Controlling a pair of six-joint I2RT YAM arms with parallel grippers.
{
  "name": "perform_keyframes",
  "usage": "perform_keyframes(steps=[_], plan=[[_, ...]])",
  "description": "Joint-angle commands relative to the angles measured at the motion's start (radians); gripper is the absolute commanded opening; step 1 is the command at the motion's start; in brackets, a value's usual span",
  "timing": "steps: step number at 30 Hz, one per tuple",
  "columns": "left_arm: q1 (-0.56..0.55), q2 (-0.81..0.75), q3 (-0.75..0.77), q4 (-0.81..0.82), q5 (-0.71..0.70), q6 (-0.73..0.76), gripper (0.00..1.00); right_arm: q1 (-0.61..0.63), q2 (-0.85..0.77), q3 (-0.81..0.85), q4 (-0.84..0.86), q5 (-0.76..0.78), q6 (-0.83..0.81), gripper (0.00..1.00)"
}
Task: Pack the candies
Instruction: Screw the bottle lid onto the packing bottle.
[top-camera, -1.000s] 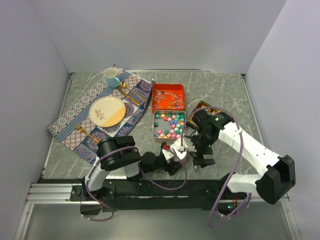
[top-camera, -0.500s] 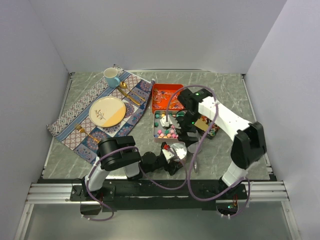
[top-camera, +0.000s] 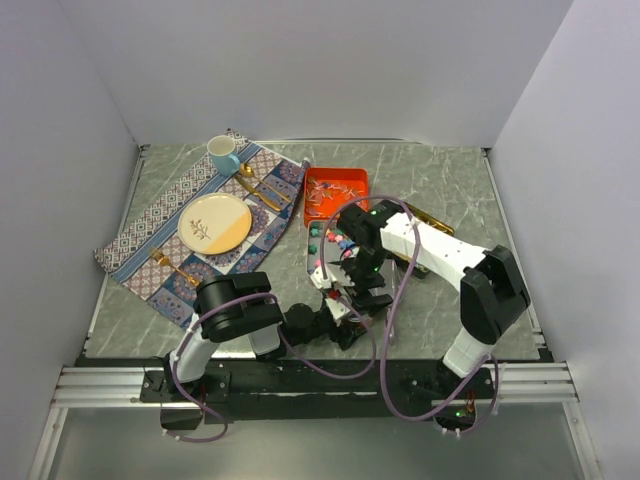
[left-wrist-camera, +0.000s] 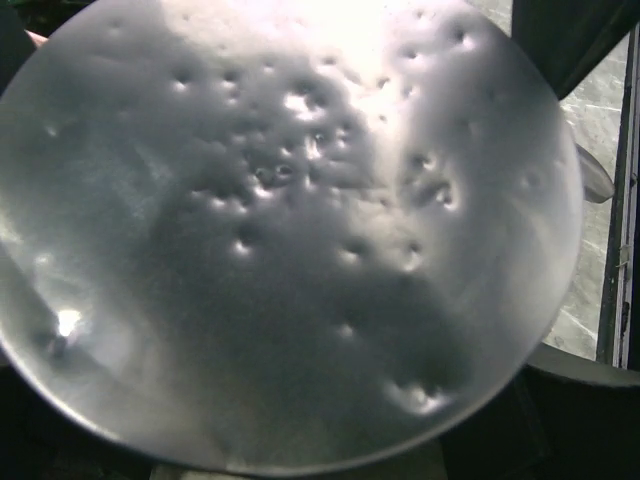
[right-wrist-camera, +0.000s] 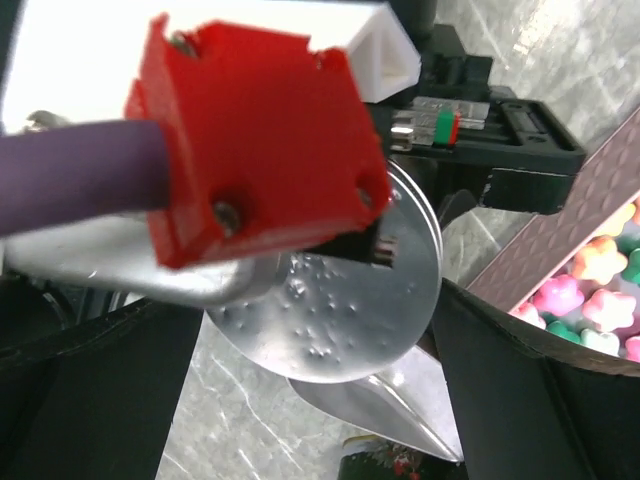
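Pastel star candies (top-camera: 321, 240) (right-wrist-camera: 590, 292) fill a metal tin (right-wrist-camera: 556, 226), which my right arm mostly covers from above. Thin wrapped candies (top-camera: 336, 192) lie in the orange tin (top-camera: 309, 178) behind it. My right gripper (top-camera: 356, 284) (right-wrist-camera: 320, 400) is open, hanging over the tin's near end with its dark fingers either side of the silver scoop (right-wrist-camera: 340, 310). A container's dented round end (left-wrist-camera: 290, 230) fills the left wrist view. My left gripper (top-camera: 340, 311) lies low by the near edge, holding that container, jaws wide. Its red housing (right-wrist-camera: 250, 130) shows close up.
A patterned placemat (top-camera: 150, 222) at the left carries a cream plate (top-camera: 214, 222), a blue mug (top-camera: 222, 153) and gold cutlery (top-camera: 258, 190). A dark, gold-edged flat item (top-camera: 432, 216) pokes out behind the right arm. Grey walls close in the marble table.
The right arm has swung from the right side leftward, bringing its open gripper over the star tin's near end and the scoop. The left arm has stayed still.
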Motion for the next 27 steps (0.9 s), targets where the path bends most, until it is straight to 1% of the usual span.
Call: perform_keyframes(steps=[1,3,9,13,16,20,24,27], plan=[[0.007,0.052,-0.008,-0.219,-0.047,-0.069,0.01,0.012,-0.067,-0.081,-0.154,0.04,0.043,1.0],[0.013,0.055,-0.003,-0.234,-0.041,-0.085,0.01,0.009,-0.092,-0.128,-0.152,0.051,0.064,1.0],[0.021,0.062,0.003,-0.25,-0.046,-0.106,0.01,0.004,-0.256,-0.274,-0.152,0.022,0.145,1.0],[0.022,0.068,0.009,-0.262,-0.038,-0.119,0.01,0.004,-0.365,-0.351,-0.15,0.002,0.207,1.0],[0.022,0.074,0.013,-0.262,-0.033,-0.119,0.01,0.004,-0.409,-0.397,-0.147,0.005,0.221,1.0],[0.022,0.08,0.015,-0.257,-0.027,-0.119,0.01,-0.016,-0.428,-0.411,-0.088,0.005,0.247,1.0],[0.022,0.08,0.013,-0.251,-0.024,-0.111,0.01,-0.02,-0.397,-0.353,-0.028,-0.026,0.271,1.0],[0.021,0.074,0.006,-0.241,-0.012,-0.1,0.01,-0.022,-0.4,-0.323,-0.011,-0.06,0.245,1.0]])
